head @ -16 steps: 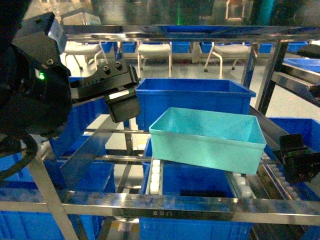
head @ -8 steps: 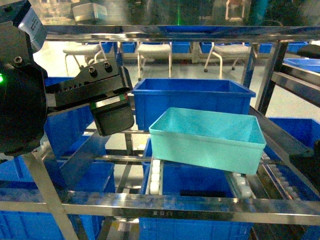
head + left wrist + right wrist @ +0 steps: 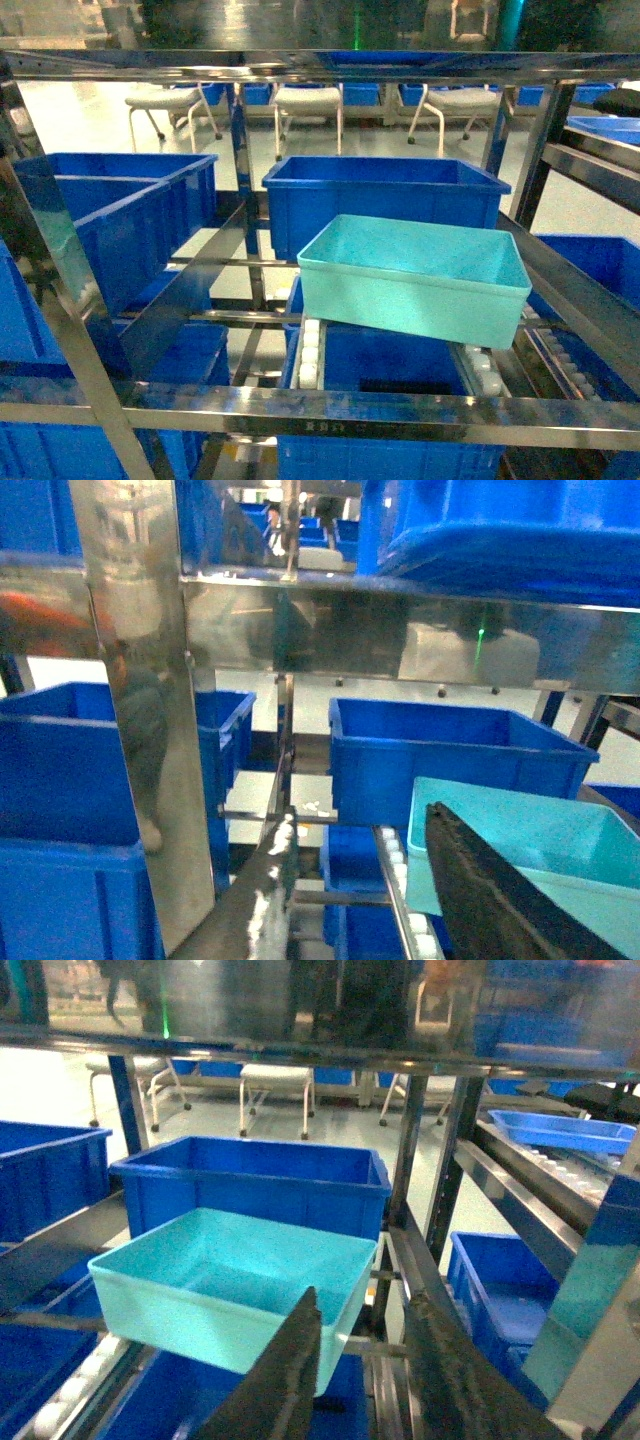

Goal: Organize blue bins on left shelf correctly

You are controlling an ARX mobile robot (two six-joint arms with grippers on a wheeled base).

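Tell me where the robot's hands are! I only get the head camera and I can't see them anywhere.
Observer: The right wrist camera shows the right end effector low in its picture, aimed at the turquoise tub and seemingly short of it.
Operator: Is it open?
Observer: Yes, its two dark fingers stand apart with nothing held between them.
Operator: And the other one?
Observer: The left wrist camera shows the tub and the left end effector. It is partly open.
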